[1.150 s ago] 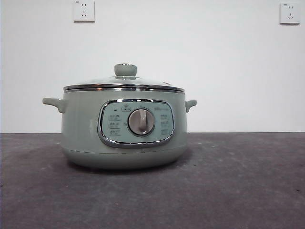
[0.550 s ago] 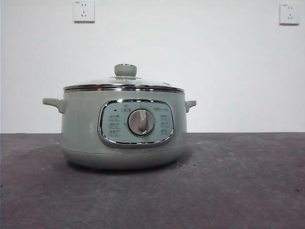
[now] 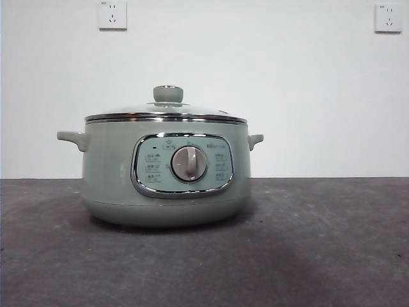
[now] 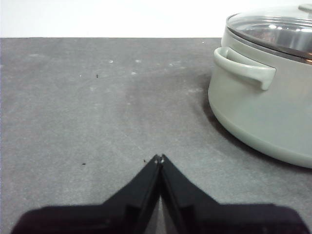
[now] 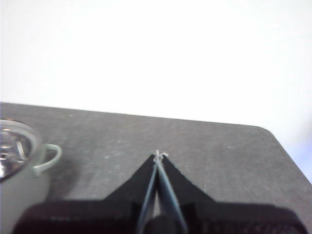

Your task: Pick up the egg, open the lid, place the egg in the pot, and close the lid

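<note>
A: Near field first. What stands on the table point(image 3: 332, 256)?

B: The pot point(image 3: 108, 173), upright on the dark mat, control panel point(image 3: 153, 163) and dial point(image 3: 189, 164) facing the front camera. The lid point(image 3: 166, 114) sits flat on its rim, knob point(image 3: 168, 93) on top. No egg shows in any view.

A: Left gripper point(image 4: 159, 159)?

B: Jaws pressed together, tips touching, holding nothing. It is low over bare mat, apart from the pot's side handle point(image 4: 243, 68).

A: Right gripper point(image 5: 159, 155)?

B: Also closed tip to tip, empty. It is over the mat on the pot's other side, the other handle point(image 5: 48, 158) and a part of the lid showing at that picture's edge.

A: Far field?

B: A white wall with two sockets point(image 3: 112, 14), high up.
</note>
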Robot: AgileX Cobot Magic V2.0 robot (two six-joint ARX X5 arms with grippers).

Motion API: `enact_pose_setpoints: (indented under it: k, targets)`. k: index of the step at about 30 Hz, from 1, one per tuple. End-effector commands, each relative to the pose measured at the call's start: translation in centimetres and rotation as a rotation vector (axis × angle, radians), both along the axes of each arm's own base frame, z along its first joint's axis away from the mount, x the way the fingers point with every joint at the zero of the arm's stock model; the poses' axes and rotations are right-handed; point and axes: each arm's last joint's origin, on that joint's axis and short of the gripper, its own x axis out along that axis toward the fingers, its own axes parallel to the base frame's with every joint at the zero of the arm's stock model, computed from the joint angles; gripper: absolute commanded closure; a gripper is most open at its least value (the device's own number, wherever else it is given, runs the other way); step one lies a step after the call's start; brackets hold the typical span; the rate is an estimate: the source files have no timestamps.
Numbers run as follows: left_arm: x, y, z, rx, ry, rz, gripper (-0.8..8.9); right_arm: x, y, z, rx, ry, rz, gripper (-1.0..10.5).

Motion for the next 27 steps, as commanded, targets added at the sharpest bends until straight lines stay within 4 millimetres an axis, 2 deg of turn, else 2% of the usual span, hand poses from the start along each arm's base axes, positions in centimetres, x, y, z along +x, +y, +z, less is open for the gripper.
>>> enact_pose_setpoints:
  k: [1, 7, 13, 17, 27]
  targets:
    - [0.0, 0.0, -0.2, -0.01, 0.002, 0.006, 8.15, 0.9, -0.1, -4.1, 0.036, -0.011, -0.014, 9.4]
    - [0.0, 0.0, -0.2, -0.01, 0.002, 0.006, 8.15, 2.2, 0.0, -11.7, 0.14, -0.026, -0.018, 9.4]
    - [0.0, 0.0, -0.2, -0.01, 0.002, 0.006, 8.15, 2.8, 0.0, -16.3, 0.223, 0.05, -0.029, 9.4]
    - [0.0, 0.0, -0.2, -0.01, 0.002, 0.006, 8.15, 2.7, 0.0, -17.2, 0.198, 0.141, -0.039, 9.4]
    - [0.1, 0.0, -0.2, -0.011, 0.006, 0.006, 8.15, 2.7, 0.0, -17.2, 0.207, 0.14, -0.042, 9.4]
